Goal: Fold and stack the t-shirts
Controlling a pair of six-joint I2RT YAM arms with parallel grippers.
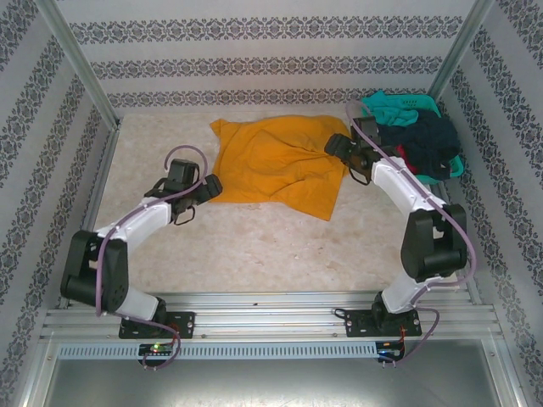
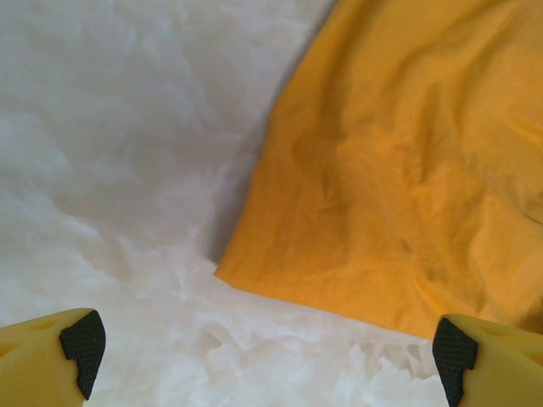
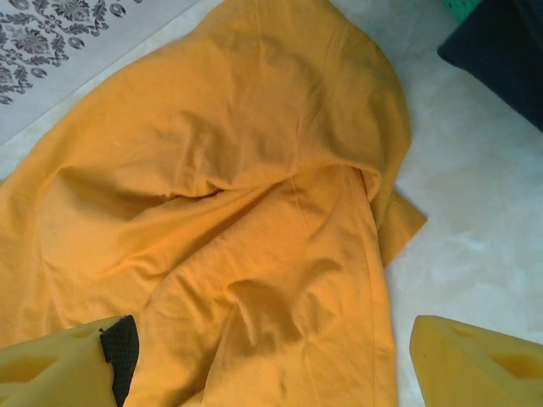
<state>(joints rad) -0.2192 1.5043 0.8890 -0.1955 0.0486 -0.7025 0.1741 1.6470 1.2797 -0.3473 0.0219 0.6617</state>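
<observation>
An orange-yellow t-shirt (image 1: 276,161) lies crumpled and spread on the pale table, toward the back middle. My left gripper (image 1: 212,188) stands open just off the shirt's near-left corner (image 2: 399,170), with bare table between its fingers (image 2: 263,356). At the shirt's right edge, my right gripper (image 1: 338,148) is open above the cloth. A small pinched ridge of orange fabric (image 3: 280,297) lies loose below its spread fingers (image 3: 271,356). At the back right, teal (image 1: 386,110), dark navy (image 1: 428,140) and red (image 1: 409,161) t-shirts are heaped in a basket.
The teal mesh basket (image 1: 456,165) stands in the back right corner, close behind the right arm. Patterned walls and metal posts (image 1: 85,76) close off the back and sides. Bare table (image 1: 254,246) stretches in front of the orange shirt. Dark navy cloth (image 3: 501,51) lies in the basket, to the right of the shirt.
</observation>
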